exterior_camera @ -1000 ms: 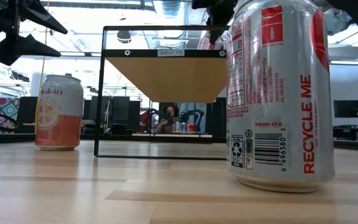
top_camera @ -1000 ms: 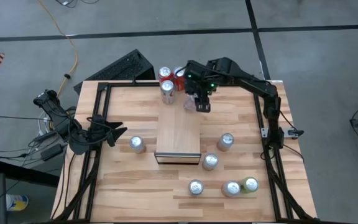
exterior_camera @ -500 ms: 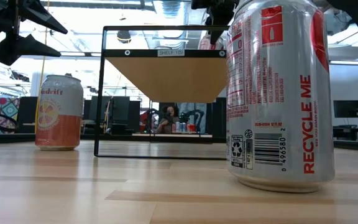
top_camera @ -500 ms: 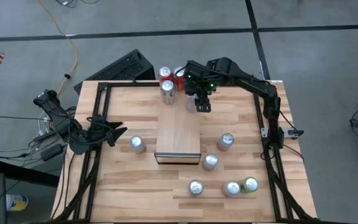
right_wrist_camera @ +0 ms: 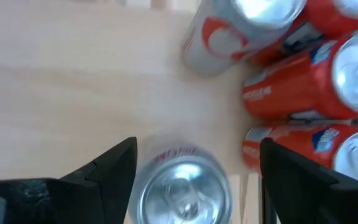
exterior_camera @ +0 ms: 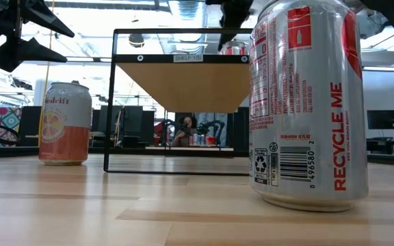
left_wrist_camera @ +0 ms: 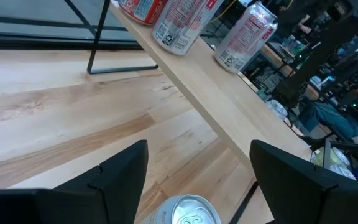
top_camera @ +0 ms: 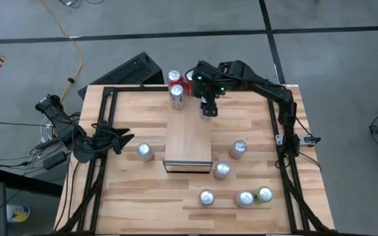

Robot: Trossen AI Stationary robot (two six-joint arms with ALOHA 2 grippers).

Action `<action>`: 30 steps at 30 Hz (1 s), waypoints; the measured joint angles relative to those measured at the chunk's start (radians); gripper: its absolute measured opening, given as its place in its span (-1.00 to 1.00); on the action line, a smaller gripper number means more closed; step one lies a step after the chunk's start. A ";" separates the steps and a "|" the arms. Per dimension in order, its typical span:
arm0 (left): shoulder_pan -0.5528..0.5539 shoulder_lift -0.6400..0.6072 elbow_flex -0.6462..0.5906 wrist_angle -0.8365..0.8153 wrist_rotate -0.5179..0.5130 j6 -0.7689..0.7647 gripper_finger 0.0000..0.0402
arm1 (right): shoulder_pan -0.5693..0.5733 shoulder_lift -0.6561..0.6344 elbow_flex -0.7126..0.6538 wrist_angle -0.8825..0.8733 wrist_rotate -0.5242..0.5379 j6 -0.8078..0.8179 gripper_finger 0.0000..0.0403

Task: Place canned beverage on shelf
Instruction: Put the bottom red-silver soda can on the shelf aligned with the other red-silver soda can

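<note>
The shelf [top_camera: 189, 141] is a narrow light-wood platform in the middle of the table; it also shows in the low view [exterior_camera: 180, 82]. Red and silver cans [top_camera: 176, 92] stand at its far end. My right gripper [top_camera: 207, 108] hovers open over that end, pointing down. In the right wrist view its fingers stand on either side of a silver-topped can [right_wrist_camera: 180, 186] that stands upright on the wood beside the red cans [right_wrist_camera: 309, 81]. That can's top shows above the shelf in the low view [exterior_camera: 234, 48]. My left gripper [top_camera: 120, 141] waits open at the table's left.
Several loose cans stand on the table: one near my left gripper [top_camera: 144, 152], others right of and in front of the shelf [top_camera: 238, 149] [top_camera: 222, 170] [top_camera: 207, 196] [top_camera: 245, 198]. A black speaker lies beyond the far edge. A black frame edges the table [top_camera: 104, 118].
My right gripper has shifted a little toward the table's far left corner, over the can that showed beside it before. In the low view it hangs right over the can, whose top now shows on the shelf.
</note>
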 joint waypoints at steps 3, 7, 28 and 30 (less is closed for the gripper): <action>0.000 0.000 0.000 0.000 0.000 0.000 0.34 | 0.002 -0.027 0.004 0.038 0.030 0.032 0.55; 0.000 0.000 0.000 0.000 0.000 0.000 0.34 | 0.011 -0.095 0.003 0.036 0.087 0.112 0.54; 0.000 0.000 0.000 -0.021 -0.020 -0.016 0.34 | 0.141 -0.648 -0.953 0.565 0.215 0.614 -0.65; 0.000 0.000 0.000 -0.021 -0.025 -0.017 0.34 | 0.151 -0.668 -1.022 0.621 0.216 0.654 -0.78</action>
